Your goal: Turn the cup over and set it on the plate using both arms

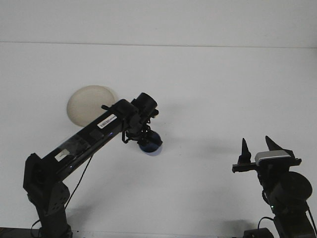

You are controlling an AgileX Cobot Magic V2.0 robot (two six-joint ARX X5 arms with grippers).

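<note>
Two jobs make up this task, and I judge I'm partway through the first: my left gripper [147, 141] is clamped on the blue cup [150, 144], which hangs just under my wrist, off the worktop [208, 89] and upright rather than tipped over. Whether the flip is finished I cannot tell from the front view. The placing is all to come: the cream plate [90, 105] sits bare, behind and to the left of my gripper, near but not touching. My right gripper [256, 148] waits well off to the right, fingers spread apart, holding nothing. Room is generous: bare white worktop all round the cup, nothing between it and the plate, the far edge well beyond.
</note>
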